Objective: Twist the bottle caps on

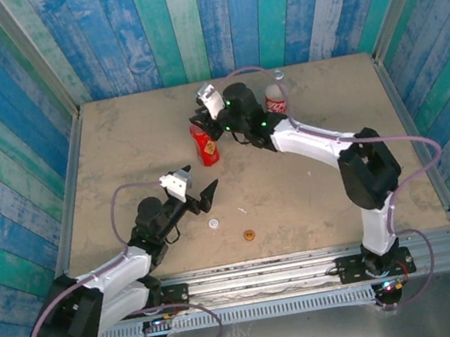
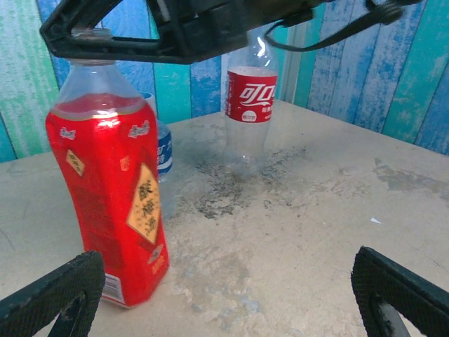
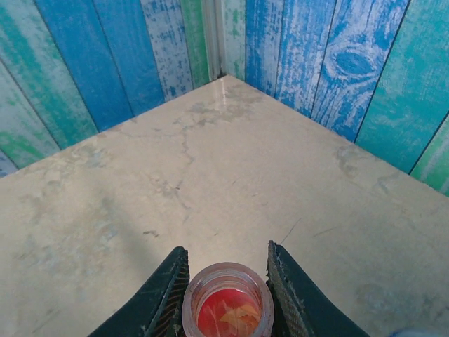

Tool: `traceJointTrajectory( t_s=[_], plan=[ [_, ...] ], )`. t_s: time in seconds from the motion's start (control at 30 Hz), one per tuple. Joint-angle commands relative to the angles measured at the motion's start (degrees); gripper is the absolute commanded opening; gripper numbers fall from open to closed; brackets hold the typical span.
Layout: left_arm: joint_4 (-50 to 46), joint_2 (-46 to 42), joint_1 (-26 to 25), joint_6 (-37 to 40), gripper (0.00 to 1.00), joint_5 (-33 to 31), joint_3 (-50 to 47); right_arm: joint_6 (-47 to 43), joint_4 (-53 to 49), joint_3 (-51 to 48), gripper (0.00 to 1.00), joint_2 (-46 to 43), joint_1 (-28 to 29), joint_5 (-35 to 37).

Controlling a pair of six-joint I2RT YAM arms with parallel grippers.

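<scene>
Orange cap (image 1: 249, 234): lying flat on the bench (image 1: 116, 135), nearest the arm bases and well apart from every bottle.
White cap (image 1: 213, 222): lying a little beyond the orange one and to its left, near the left tool, with nothing touching it.
Left tool (image 1: 193, 187): hovering just past the white cap, its fingers spread wide with nothing between them. Its camera is looking along the bench toward the bottles.
Red-and-yellow bottle (image 2: 105, 196): held up by the right tool, tilted just off the bench, its mouth open and uncapped.
Right tool (image 3: 226, 261): reaching in from the right side and clamping this bottle's neck, one finger on each side just under the rim.
Blue-label bottle (image 2: 163, 147): standing just behind the red-and-yellow one and mostly hidden by it. I cannot tell whether it is capped.
Cola bottle (image 2: 250, 105): standing upright farther back toward the far wall. Its top is too hard to make out to say whether it is capped.
Step in hand: as I am reading it, the right arm is carrying the first bottle to the left arm, which is getting ready to grip it. No cap is being carried, so the task is looking barely begun.
Next move: the left tool is likely needing to close on the red-and-yellow bottle. The right tool would then be pinching a cap by its rim, keeping it level, seating it squarely on the open mouth and twisting. Which cap belongs to this bottle I cannot tell.
</scene>
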Motion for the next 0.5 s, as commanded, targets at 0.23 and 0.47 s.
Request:
traceJointTrajectory(
  t_s=[0.23, 0.47],
  plan=[
    [9.5, 10.9, 0.9, 3.4, 0.94, 12.7, 6.7, -0.2, 6.2, -21.8, 0.27, -17.9, 1.3, 0.1],
    [15.4, 20.6, 1.5, 4.7, 0.95, 15.3, 10.2, -0.1, 7.8, -29.3, 0.27, -24.6, 2.0, 1.2]
  ],
)
